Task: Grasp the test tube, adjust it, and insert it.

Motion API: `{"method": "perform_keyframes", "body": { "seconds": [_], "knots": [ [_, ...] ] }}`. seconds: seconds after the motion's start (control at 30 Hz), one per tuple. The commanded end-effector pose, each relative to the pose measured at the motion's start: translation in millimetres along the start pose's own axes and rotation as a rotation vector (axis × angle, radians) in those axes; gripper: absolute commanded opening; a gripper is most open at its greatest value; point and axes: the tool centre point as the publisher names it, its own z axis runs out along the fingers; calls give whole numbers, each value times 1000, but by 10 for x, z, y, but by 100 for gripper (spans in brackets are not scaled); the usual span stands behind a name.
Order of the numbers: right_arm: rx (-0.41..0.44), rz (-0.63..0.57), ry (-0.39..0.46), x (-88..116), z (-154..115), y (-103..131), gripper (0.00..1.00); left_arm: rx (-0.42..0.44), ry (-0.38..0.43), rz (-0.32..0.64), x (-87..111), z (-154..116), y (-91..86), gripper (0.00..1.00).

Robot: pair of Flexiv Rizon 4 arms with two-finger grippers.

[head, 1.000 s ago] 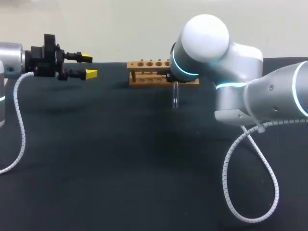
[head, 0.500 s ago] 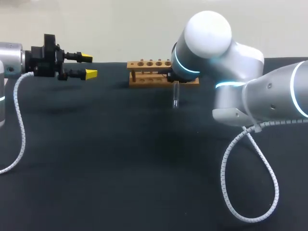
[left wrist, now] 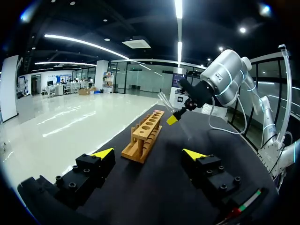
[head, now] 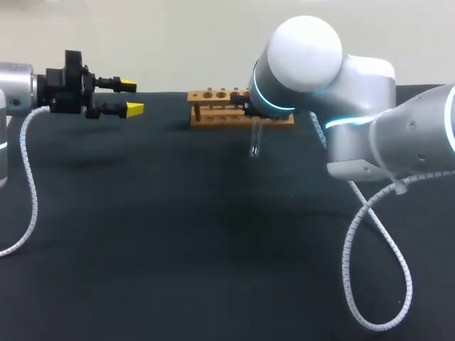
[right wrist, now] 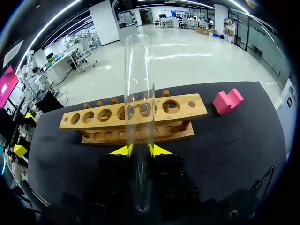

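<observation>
The right gripper (right wrist: 140, 150) stays clamped on the clear glass test tube (right wrist: 139, 93), which has tipped from upright to a slight slant just in front of the wooden holed rack (right wrist: 158, 112). The adjusting looks under way, with insertion not yet done. The left gripper (head: 130, 97), jaws wide, waits unmoved well to one side of the rack.

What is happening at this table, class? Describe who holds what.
The right end effector is shut on a glass tube, holding it slightly tilted just in front of the wooden rack. The tube is not yet in any hole. The left end effector hangs open, off to the side, holding nothing.
</observation>
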Motion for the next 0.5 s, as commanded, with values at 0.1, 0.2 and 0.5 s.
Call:
{"method": "perform_keyframes", "body": {
  "seconds": [0.1, 0.2, 0.5],
  "knots": [
    [1, 12, -120, 41, -426, -69, 0, -5, -3, 3, 11, -2, -17, 100],
    [0, 21, -137, 19, -575, -84, 0, -5, -3, 3, 11, -2, -17, 100],
    [-9, 12, -158, 20, -855, -149, 0, -5, -3, 3, 11, -2, -17, 100]
  ]
}}
